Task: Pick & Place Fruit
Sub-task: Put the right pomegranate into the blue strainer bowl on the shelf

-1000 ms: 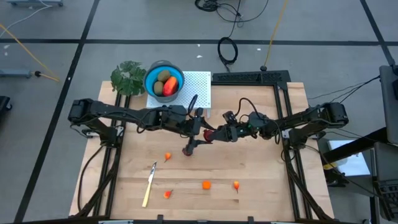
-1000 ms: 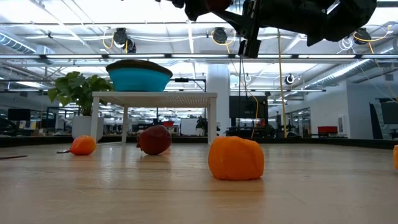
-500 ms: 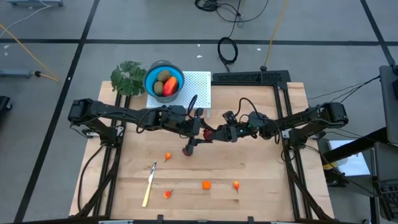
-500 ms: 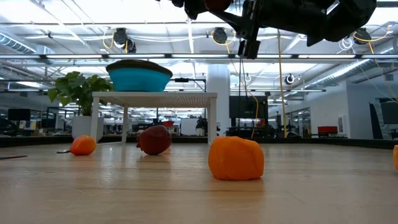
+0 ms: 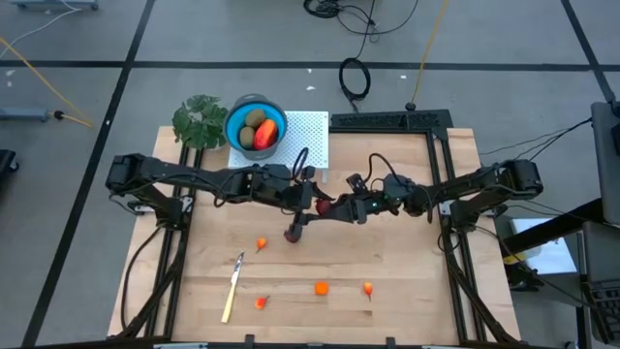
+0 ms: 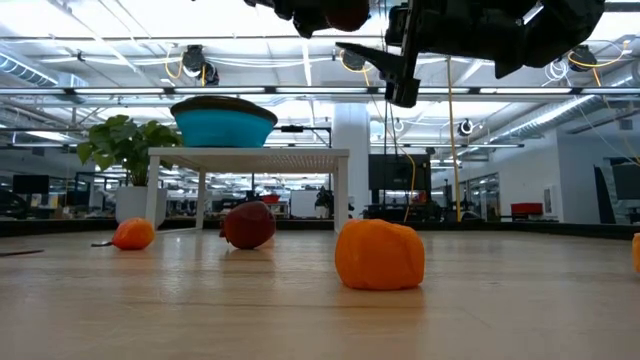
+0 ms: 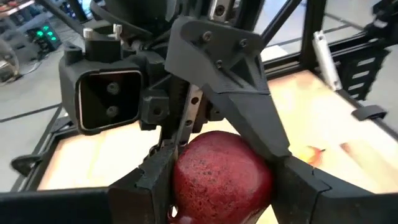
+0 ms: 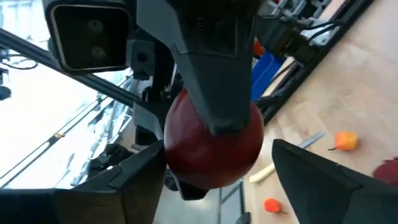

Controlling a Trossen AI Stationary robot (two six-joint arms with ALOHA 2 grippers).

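Note:
A dark red round fruit [image 5: 323,205] hangs high above the table's middle, between my two grippers. My left gripper [image 5: 316,200] reaches in from the left and is shut on it. My right gripper [image 5: 339,207] faces it from the right, open, its fingers [image 8: 311,177] standing wide on either side of the fruit [image 8: 211,140]. A second dark red fruit [image 5: 294,234] rests on the table below. Several tiny orange pieces [image 5: 322,288] lie nearer the front. A blue bowl [image 5: 238,127] holds olive-brown ovals [image 5: 254,119] and a red-orange piece [image 5: 264,134]. My left gripper pinches the dark red fruit [image 7: 221,177] between its two fingers [image 7: 155,177], one on each of its opposite sides. The fingers come in about level from the table's left. The fruit is lifted clear, well above the table.
The bowl stands on a white perforated stand [image 5: 308,138] at the far edge, with a green plant [image 5: 201,121] to its left. A pale yellow-handled knife [image 5: 232,286] lies front left. In the low view an orange piece [image 6: 379,254] sits close to the camera.
The right gripper has opened around the dark red fruit. The fruit stays up in the left gripper.

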